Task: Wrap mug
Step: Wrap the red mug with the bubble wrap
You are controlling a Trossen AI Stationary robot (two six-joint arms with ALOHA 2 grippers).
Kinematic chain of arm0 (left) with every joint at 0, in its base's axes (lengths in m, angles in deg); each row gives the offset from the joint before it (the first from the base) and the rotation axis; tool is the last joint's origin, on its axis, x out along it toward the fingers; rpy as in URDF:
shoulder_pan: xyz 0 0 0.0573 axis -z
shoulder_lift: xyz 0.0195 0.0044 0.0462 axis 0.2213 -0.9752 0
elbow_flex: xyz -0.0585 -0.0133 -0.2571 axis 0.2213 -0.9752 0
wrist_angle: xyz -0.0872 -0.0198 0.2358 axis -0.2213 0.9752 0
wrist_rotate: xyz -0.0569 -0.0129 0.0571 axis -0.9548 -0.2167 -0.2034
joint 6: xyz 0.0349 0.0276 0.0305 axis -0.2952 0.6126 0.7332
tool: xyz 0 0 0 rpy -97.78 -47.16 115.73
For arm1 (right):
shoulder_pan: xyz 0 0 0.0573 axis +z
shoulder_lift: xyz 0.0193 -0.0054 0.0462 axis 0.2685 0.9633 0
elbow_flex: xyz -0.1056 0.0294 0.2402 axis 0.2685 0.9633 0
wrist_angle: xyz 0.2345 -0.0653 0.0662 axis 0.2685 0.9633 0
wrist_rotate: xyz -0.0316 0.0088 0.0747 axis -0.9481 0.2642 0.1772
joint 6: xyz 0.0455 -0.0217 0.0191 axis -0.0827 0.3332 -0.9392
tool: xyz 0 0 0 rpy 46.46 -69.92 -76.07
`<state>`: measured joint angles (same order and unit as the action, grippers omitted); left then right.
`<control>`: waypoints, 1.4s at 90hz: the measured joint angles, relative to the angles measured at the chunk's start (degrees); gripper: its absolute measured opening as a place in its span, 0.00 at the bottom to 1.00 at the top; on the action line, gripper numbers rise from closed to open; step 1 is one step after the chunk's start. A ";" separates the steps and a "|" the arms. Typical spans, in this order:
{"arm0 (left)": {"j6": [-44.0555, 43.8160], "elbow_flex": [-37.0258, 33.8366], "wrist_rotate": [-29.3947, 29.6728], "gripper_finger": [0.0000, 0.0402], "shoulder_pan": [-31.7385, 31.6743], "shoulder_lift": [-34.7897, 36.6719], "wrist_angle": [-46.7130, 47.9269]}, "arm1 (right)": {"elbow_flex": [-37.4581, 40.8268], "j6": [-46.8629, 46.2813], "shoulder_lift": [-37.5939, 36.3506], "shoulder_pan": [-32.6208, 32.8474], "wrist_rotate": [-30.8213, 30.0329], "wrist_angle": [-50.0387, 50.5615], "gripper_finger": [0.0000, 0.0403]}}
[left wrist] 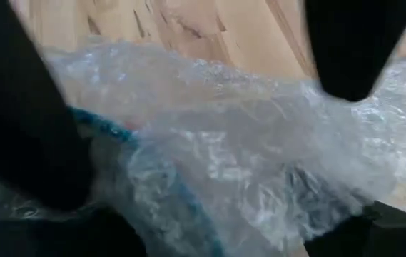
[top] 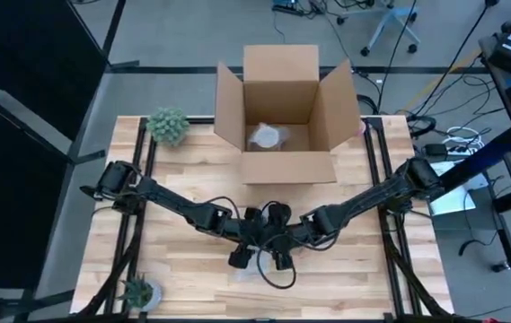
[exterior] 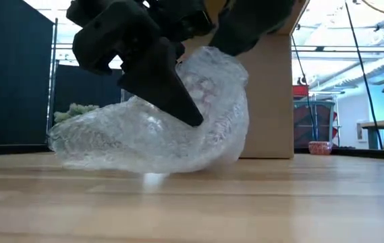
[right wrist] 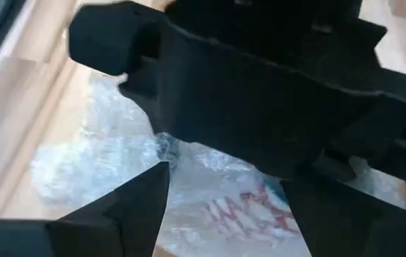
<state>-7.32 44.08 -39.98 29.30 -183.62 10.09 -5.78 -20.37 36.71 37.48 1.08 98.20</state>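
Note:
A sheet of clear bubble wrap lies bunched on the wooden table near its front edge, under both grippers. Through it show a blue part of the mug and a red print. My left gripper is open, its fingers wide apart on either side of the bundle. My right gripper stands just to its right, fingers on the bundle's raised right part. The bundle's underside rests on the table. My left gripper has one finger slanting down against the near side of the wrap's middle; the other finger stands apart from it. My right gripper has the wrapped mug's upper part between its two fingers, coming from above. The left arm hides most of the contact.
An open cardboard box stands at the table's far middle with a wrapped item inside. A small plant sits at the far left, another at the near left. Bare wood lies to either side of the arms.

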 joint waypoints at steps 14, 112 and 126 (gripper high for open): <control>-0.36 -0.07 -0.31 0.66 0.17 2.41 0.90 | -0.19 -1.66 1.22 -0.07 0.00 1.22 0.64; -15.24 -10.51 9.11 0.66 6.46 16.88 3.55 | -0.02 -3.70 2.51 -0.13 1.41 3.76 0.64; -10.25 -9.07 9.15 0.66 5.49 16.87 -1.74 | 0.02 -4.78 2.51 -0.16 1.41 3.91 0.64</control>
<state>-17.57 35.01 -30.83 34.79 -166.75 8.35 -5.75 -25.15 39.21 37.33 2.49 102.11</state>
